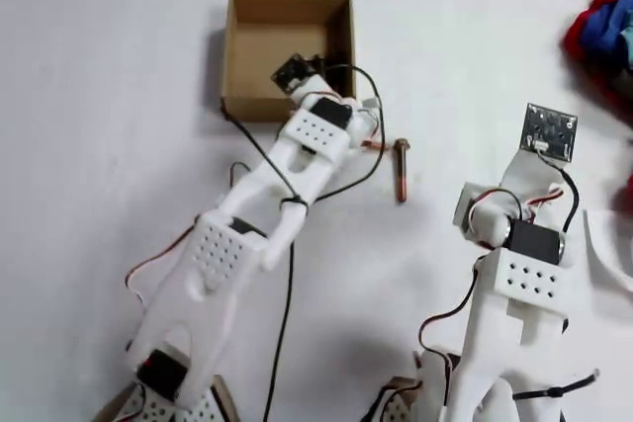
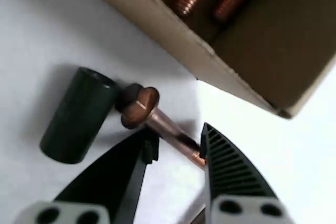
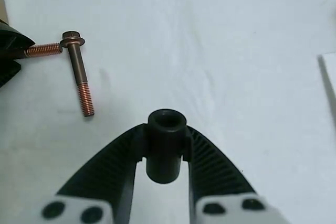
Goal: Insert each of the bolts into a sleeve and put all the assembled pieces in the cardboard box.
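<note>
The left gripper has its jaws pinched narrow on the stiff, probably slick copper bolt mid-shank, right beside the cardboard box, while the right gripper clamps a dark sleeve upright, so square grips matter.

My left gripper and right gripper are black with ribbed inner faces and white bases; the bolt in the left is copper with a darker brown head, the sleeve in the right black. The other sleeve looks very dark green, the loose bolt brown with bright copper thread, the cardboard box plain brown. The table is white, my arms white with rows of small holes, and the cloth at the far right red and blue.
</note>
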{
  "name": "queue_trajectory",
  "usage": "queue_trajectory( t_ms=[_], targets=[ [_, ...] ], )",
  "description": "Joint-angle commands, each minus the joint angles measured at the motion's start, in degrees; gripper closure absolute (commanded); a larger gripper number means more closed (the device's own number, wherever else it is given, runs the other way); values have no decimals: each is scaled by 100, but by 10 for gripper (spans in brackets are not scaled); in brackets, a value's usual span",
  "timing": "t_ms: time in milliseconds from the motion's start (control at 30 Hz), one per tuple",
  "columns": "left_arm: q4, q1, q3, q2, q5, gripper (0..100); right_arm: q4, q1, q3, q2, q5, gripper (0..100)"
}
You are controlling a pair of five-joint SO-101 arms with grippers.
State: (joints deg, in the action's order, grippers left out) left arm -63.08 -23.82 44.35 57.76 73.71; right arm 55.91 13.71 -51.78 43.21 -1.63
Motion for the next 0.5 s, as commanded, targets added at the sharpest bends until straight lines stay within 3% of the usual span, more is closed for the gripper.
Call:
queue_trajectory(
  t_ms=[0, 100, 300, 467],
  targets=[
    [-659, 176, 4, 18, -369, 865, -101, -13, 35, 189, 0, 978],
    [-1284, 202, 4, 18, -1037, 984, -101, -13, 35, 189, 9, 978],
    [-2224, 158, 57, 0, -2541, 973, -101, -13, 35, 189, 9, 978],
    [-3868, 18, 989, 0, -4466, 974, -101, -13, 35, 189, 9, 978]
  ],
)
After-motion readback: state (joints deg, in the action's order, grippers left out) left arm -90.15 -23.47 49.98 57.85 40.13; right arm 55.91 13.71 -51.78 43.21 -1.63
